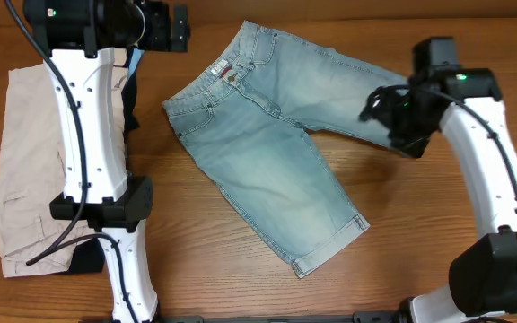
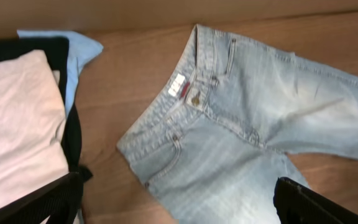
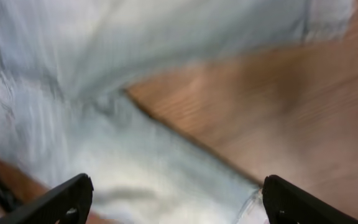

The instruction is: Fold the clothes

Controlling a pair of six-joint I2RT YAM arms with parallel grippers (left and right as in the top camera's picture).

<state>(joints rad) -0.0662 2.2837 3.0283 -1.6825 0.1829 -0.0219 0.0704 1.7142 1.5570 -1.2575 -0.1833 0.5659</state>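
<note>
Right fingers (image 3: 67,199): spread, empty, above far leg of denim shorts (image 1: 276,135). Shorts flat mid-tabletop (image 1: 240,287), waistband far-left, legs running rightward, nearer these fingers. Left fingers (image 2: 309,205): spread, empty, near waistband.

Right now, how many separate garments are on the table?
4: faded light-blue denim shorts spread at centre; beige cargo shorts stacked at left, over a black garment and a bright-blue garment. More may hide underneath.
</note>
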